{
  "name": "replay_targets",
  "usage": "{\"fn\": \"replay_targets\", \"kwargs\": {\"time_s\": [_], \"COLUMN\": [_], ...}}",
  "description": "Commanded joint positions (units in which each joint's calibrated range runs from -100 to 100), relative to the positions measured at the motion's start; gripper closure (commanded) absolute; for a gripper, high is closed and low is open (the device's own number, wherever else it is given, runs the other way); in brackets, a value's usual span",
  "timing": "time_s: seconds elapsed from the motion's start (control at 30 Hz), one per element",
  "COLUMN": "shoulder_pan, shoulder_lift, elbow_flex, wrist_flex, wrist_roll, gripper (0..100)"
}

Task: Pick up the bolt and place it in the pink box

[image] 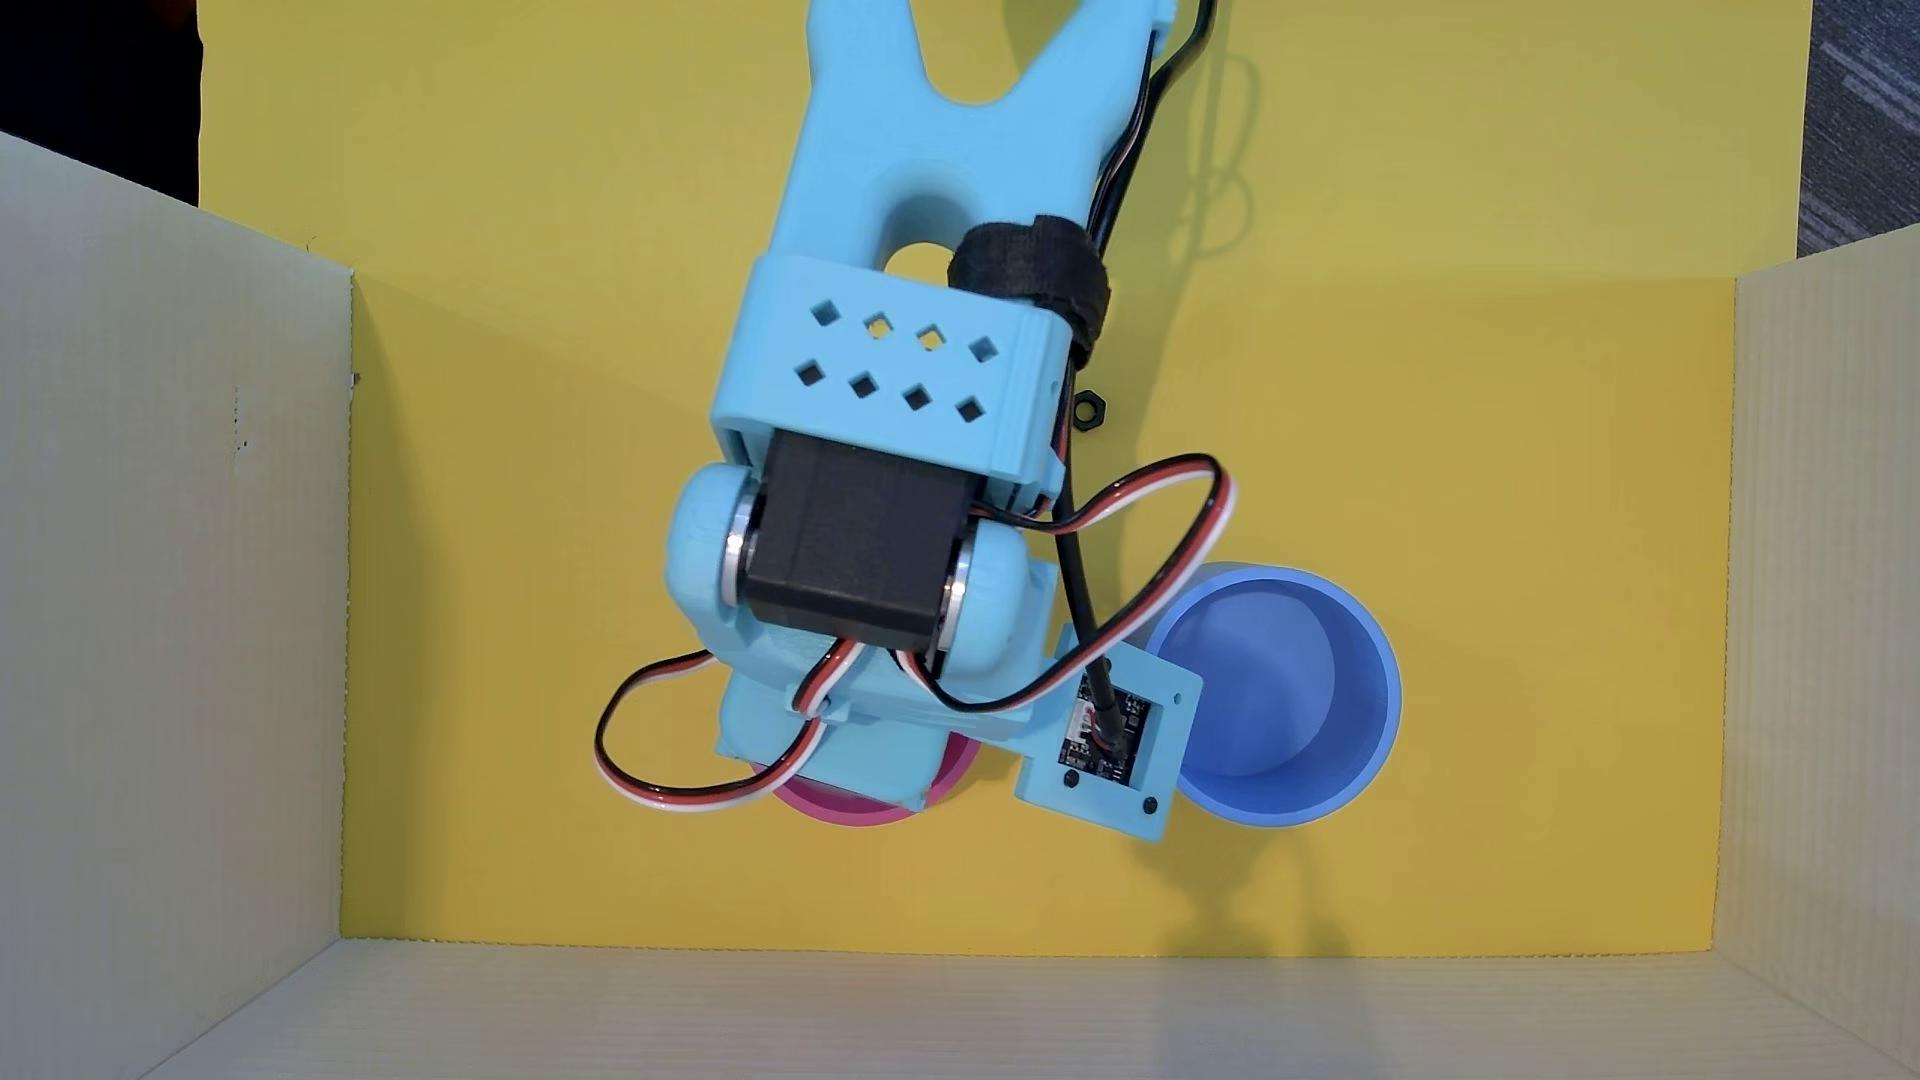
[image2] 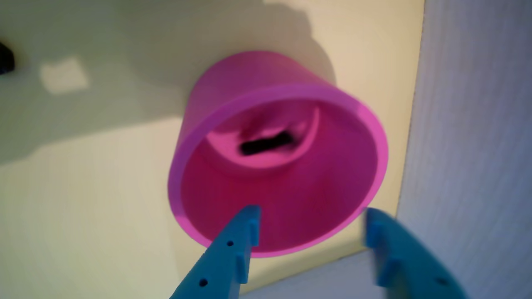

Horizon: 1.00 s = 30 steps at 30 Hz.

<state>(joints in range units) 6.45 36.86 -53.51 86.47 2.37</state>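
Starting closest to the wrist camera: the fingers (image2: 309, 224) are spread wide apart with nothing between them, one blue tip at about 7 o'clock in the wrist view and the other at about 5. They hang right over the near rim of the pink box (image2: 232, 104), which makes sense if the arm just wanted a straight drop line into the opening.

Next out, down on the flat bottom of the pink box, there's a dark blurry streak that I read as the bolt (image2: 266, 143) (it's smeared, so I can't make out threads or a head). So the bolt looks like it's already inside, lying roughly at the middle of the floor, and I'd call the job basically finished.

From the overhead view the arm hides nearly all of the pink box (image: 831, 812); only a sliver of rim peeks out at 6 o'clock of the wrist. The blue cup (image: 1340, 768) sits just beside it at 3 o'clock, empty as far as I can see. Farther up the yellow desk (image: 520, 519), at about 1 o'clock from the wrist, the little black nut (image: 1090, 406) lies on its own, well apart from both cups.
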Motion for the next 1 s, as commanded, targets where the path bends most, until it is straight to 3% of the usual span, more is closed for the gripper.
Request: {"fn": "replay_targets", "kwargs": {"time_s": [0.0, 0.17, 0.5, 0.97], "shoulder_pan": [-0.6, -0.7, -0.9, -2.3], "shoulder_lift": [-1.0, -1.3, -7.2, -17.9], "elbow_flex": [-2.2, -2.4, -7.3, -2.3], "wrist_flex": [0.4, 0.4, 4.4, 6.6], "wrist_roll": [0.2, 0.2, 0.2, 0.2], "gripper": [80, 100, 99, 99]}}
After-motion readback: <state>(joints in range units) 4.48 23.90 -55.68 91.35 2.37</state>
